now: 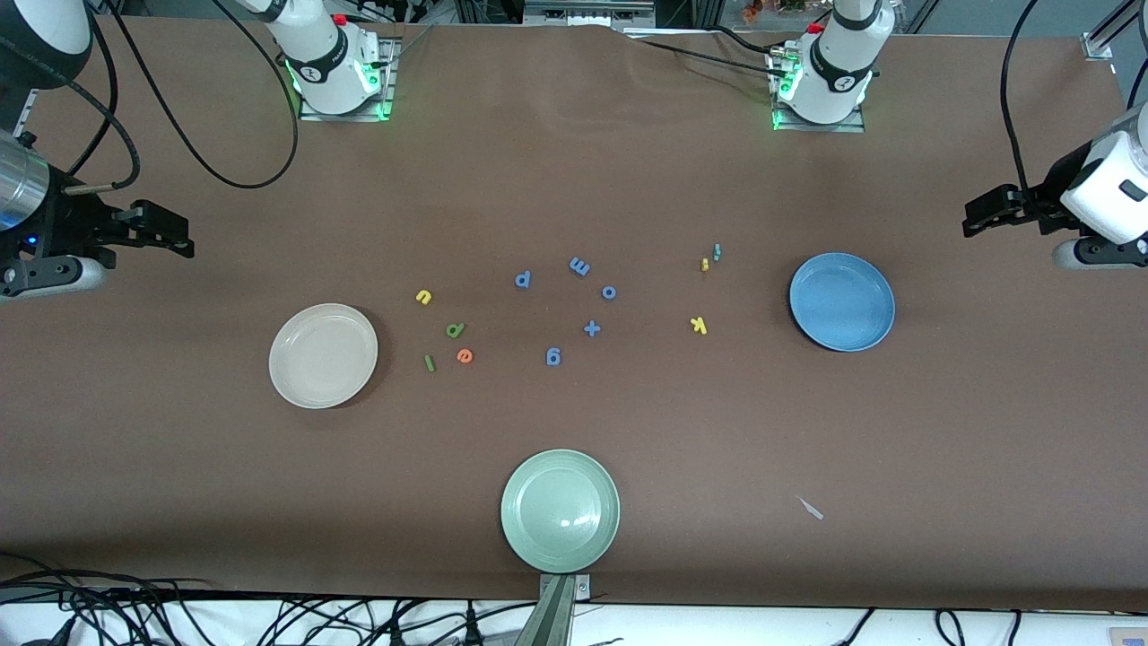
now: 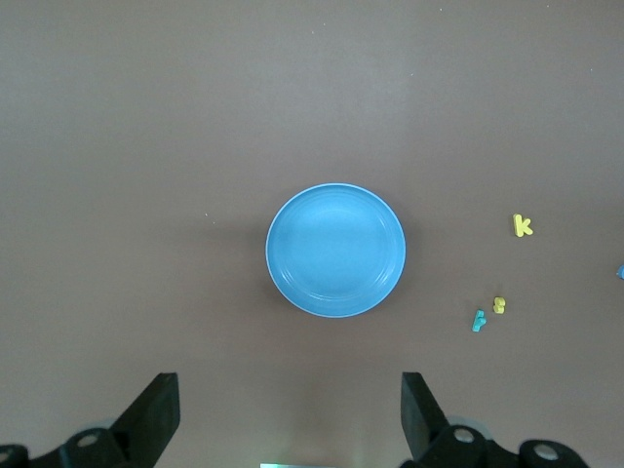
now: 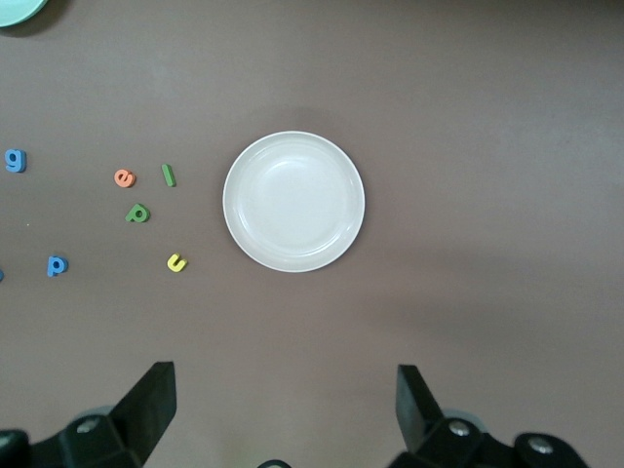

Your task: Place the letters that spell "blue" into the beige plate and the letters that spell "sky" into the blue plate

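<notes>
The beige plate point(image 1: 323, 355) point(image 3: 293, 201) lies empty toward the right arm's end. Beside it lie the yellow u point(image 1: 424, 296) point(image 3: 175, 262), green b point(image 1: 456, 330), green l point(image 1: 429, 362) and orange e point(image 1: 464, 355). The blue plate point(image 1: 841, 301) point(image 2: 336, 251) lies empty toward the left arm's end. Near it are the yellow k point(image 1: 699, 325) point(image 2: 523, 225), a smaller yellow letter point(image 1: 705, 264) and a teal one point(image 1: 717, 252). My right gripper point(image 1: 175, 231) point(image 3: 285, 400) hangs open, high over the table's end. My left gripper point(image 1: 976, 218) point(image 2: 291, 405) hangs open over the other end.
Blue letters p point(image 1: 523, 279), m point(image 1: 579, 266), o point(image 1: 609, 292), g point(image 1: 552, 357) and a plus sign point(image 1: 591, 328) lie in the table's middle. A pale green plate point(image 1: 560, 510) sits near the front edge. A small pale scrap point(image 1: 810, 508) lies nearby.
</notes>
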Controlling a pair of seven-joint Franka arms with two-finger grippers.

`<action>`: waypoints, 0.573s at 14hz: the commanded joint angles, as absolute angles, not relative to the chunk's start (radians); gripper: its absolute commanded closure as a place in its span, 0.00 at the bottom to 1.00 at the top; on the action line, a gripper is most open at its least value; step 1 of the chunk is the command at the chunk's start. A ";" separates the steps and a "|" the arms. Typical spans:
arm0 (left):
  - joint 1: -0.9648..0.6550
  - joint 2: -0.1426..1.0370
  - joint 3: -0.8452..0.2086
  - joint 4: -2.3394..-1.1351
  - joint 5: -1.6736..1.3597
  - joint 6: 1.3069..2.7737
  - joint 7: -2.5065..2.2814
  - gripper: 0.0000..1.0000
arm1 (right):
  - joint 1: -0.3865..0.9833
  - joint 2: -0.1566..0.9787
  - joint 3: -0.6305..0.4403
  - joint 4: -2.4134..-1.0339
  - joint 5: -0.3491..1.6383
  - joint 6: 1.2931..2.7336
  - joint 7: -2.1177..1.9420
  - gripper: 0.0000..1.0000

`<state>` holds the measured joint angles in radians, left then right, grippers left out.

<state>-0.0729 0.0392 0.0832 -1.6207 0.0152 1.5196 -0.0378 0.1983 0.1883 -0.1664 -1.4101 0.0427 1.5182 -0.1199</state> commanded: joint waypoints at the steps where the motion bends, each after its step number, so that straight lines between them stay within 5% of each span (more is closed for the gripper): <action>1: -0.061 0.048 0.075 -1.594 0.026 1.505 -0.026 0.00 | 0.192 0.175 -0.164 -1.416 0.061 1.502 -0.129 0.00; 8: -0.064 0.048 0.074 -1.588 0.018 1.505 -0.038 0.00 | 0.192 0.173 -0.166 -1.427 0.055 1.489 -0.127 0.00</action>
<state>-0.0715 0.0391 0.0826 -1.6172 0.0152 1.5195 -0.0380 0.1980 0.1883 -0.1667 -1.4132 0.0427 1.5006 -0.1199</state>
